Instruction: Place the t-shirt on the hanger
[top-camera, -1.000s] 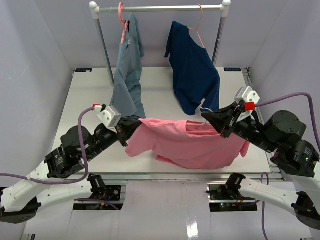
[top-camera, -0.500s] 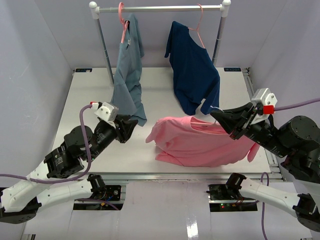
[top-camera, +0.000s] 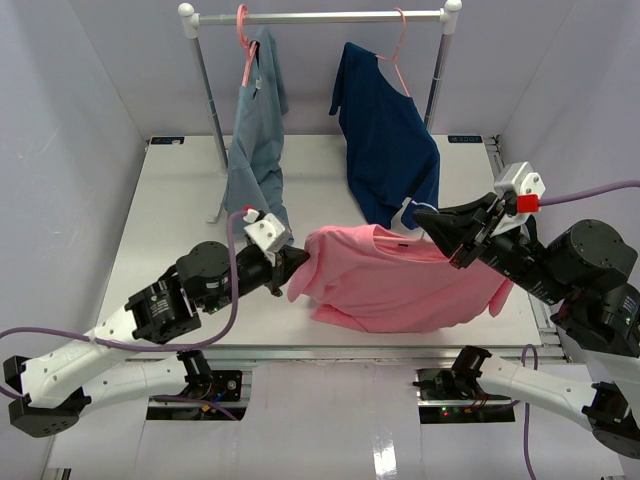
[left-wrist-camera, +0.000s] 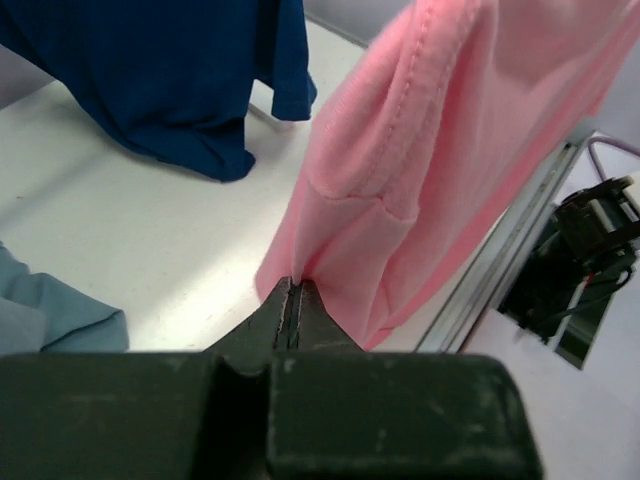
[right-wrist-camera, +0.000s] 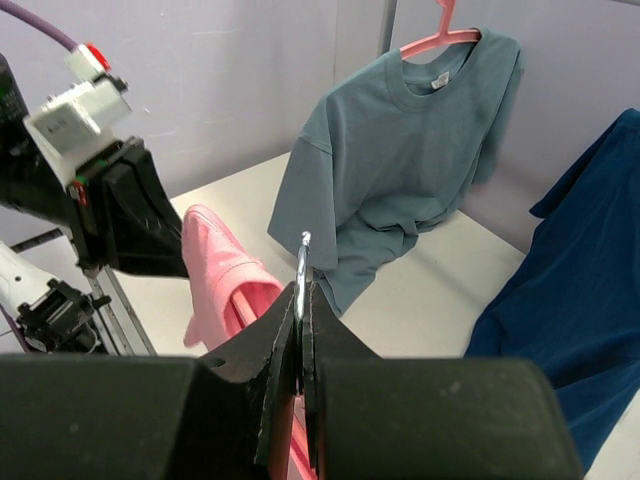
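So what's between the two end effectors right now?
The salmon-pink t-shirt spans the gap from the left end effector, clamped on its edge, to the right end effector, shut on the hook of the hanger; the top external view shows it.

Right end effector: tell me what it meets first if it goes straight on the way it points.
Right end effector is shut on the hanger's hook; straight ahead hangs the grey-blue t-shirt, probably first, though depth is unclear.
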